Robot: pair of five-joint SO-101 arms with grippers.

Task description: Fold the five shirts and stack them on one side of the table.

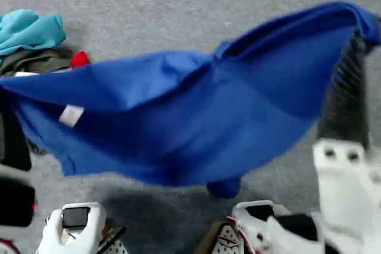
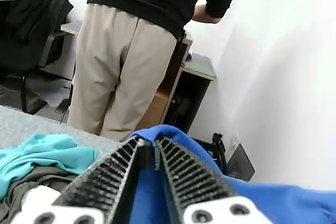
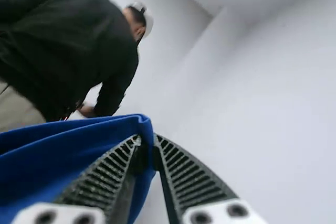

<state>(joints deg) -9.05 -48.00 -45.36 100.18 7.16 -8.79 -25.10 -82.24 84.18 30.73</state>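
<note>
A blue shirt [image 1: 196,111] hangs stretched in the air across the table, held at both ends. My left gripper [image 2: 150,149] is shut on one bunched corner of the blue shirt [image 2: 173,135], above the table's left side. High at the far right, my right gripper [image 3: 145,149] is shut on the other corner of the blue shirt [image 3: 58,156]; in the high view its dark finger [image 1: 348,87] runs down from the cloth. A white tag [image 1: 71,115] shows on the shirt's left part. The shirt's lower edge sags toward the grey table [image 1: 178,22].
A pile of other shirts lies at the table's far left: teal [image 1: 30,28], olive grey [image 1: 33,60] and a bit of red [image 1: 79,59]. The teal shirt [image 2: 42,153] also lies below the left gripper. White arm bases [image 1: 74,230] stand along the near edge.
</note>
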